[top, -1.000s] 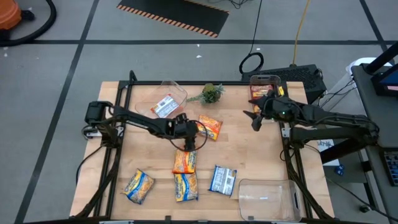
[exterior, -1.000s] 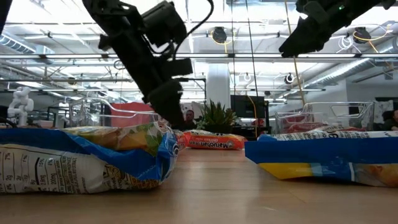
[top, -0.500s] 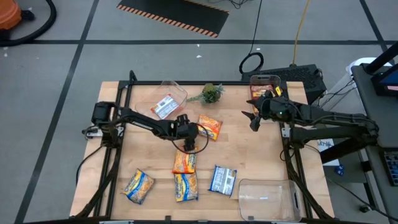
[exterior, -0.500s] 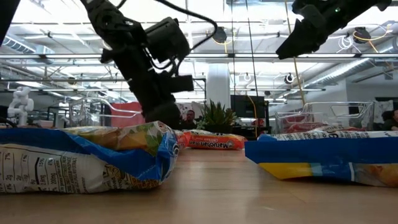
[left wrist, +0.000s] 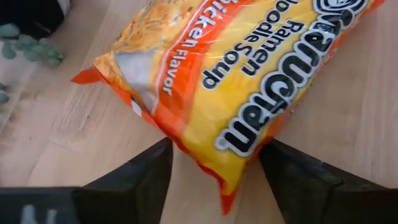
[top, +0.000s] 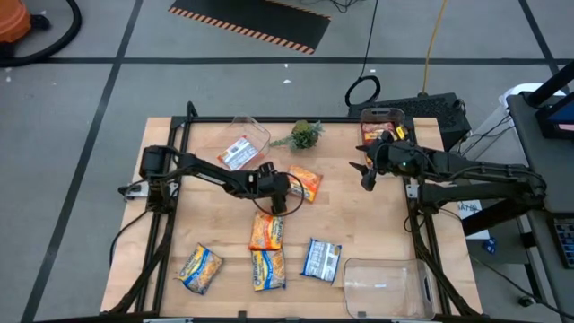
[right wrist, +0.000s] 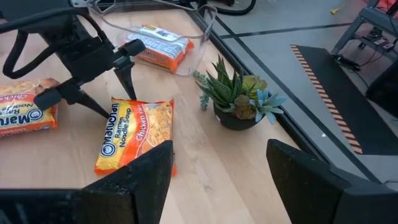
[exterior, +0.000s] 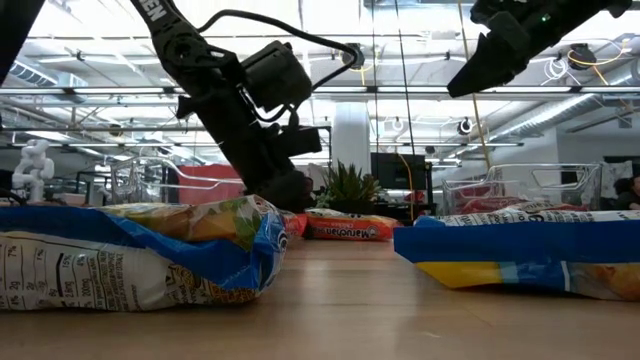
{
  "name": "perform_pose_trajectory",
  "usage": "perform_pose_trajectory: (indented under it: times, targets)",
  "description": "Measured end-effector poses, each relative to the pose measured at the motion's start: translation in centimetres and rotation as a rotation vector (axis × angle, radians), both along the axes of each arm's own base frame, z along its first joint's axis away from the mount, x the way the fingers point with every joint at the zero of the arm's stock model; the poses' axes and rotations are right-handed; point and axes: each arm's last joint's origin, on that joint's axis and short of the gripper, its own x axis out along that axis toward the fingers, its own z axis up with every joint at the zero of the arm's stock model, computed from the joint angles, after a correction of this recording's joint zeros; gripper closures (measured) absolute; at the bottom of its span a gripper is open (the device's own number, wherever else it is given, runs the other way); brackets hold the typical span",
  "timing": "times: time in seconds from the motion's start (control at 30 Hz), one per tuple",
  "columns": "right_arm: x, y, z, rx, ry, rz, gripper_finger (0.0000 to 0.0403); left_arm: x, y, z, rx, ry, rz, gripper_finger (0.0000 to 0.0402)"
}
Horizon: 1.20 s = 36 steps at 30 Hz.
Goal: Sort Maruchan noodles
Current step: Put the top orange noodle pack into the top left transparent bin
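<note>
Orange chicken-flavor Maruchan packet (left wrist: pixel 249 81) lies flat mid-table, just in front of the plant sprig (top: pixel 305 135). Left gripper (top: pixel 285 190) has come down onto it since a second ago — fingers spread, straddling one packet corner, starting to narrow; no pinch yet. Pickup looks imminent. Right gripper (top: pixel 365 172) hovers spread, empty, by the far-right bin (top: pixel 381 117) — unchanged. Four more packets wait nearer the table's front edge.

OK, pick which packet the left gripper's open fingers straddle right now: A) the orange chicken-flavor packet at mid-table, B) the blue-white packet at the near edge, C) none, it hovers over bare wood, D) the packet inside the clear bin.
A: the left gripper has its open fingers on either side of the orange chicken-flavor packet's corner.
</note>
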Motion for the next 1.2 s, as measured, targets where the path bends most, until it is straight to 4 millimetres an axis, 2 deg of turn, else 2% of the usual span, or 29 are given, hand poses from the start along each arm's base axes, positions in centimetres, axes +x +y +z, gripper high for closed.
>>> perform_pose_trajectory:
  times: [0.33, 0.53, 0.87, 1.2]
  targets:
    - [-0.1, 0.0, -0.2, 0.001, 0.025, 0.001, 0.0149, 0.2, -0.2, 0.0, 0.001, -0.003, -0.059, 0.0305]
    - [-0.2, 0.0, -0.3, 0.003, 0.037, 0.001, 0.0149, 0.1, -0.4, 0.1, 0.042, 0.007, -0.069, 0.036]
    - [-0.2, 0.0, -0.4, 0.002, 0.048, 0.002, 0.0149, -0.3, -0.2, 0.6, 0.107, 0.033, -0.034, 0.0377]
    - [-0.3, 0.0, -0.6, 0.008, 0.073, -0.001, 0.0149, -1.1, -0.8, 3.8, 0.223, 0.004, 0.018, 0.0378]
